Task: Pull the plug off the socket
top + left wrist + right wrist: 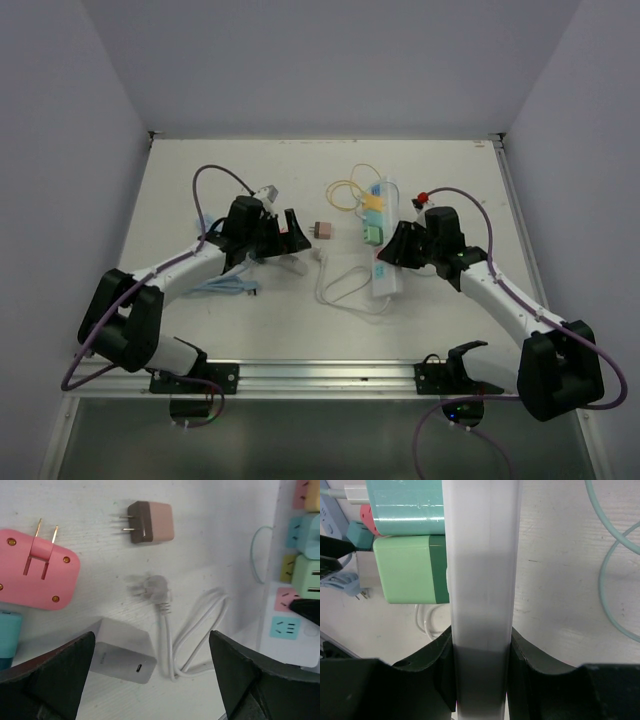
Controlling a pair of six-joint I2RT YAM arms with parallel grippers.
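Note:
The socket is a white power strip (384, 272) lying lengthwise right of centre. My right gripper (397, 250) is shut on its body (482, 555), one finger on each long side. A green plug (410, 570) and a teal plug (405, 507) sit in it side by side, and a yellow one (372, 200) shows beyond them. My left gripper (152, 675) is open above the table, its fingers wide apart. A white charger plug (122, 652) lies loose on the table by its left finger, touching neither pad.
A pink adapter (42, 570) with prongs up, a brown-pink plug (152, 522) and a white cable with its plug (155, 587) lie loose left of the strip. Yellow cable loops (347, 190) lie at the strip's far end. A blue cable (225, 285) lies under my left arm.

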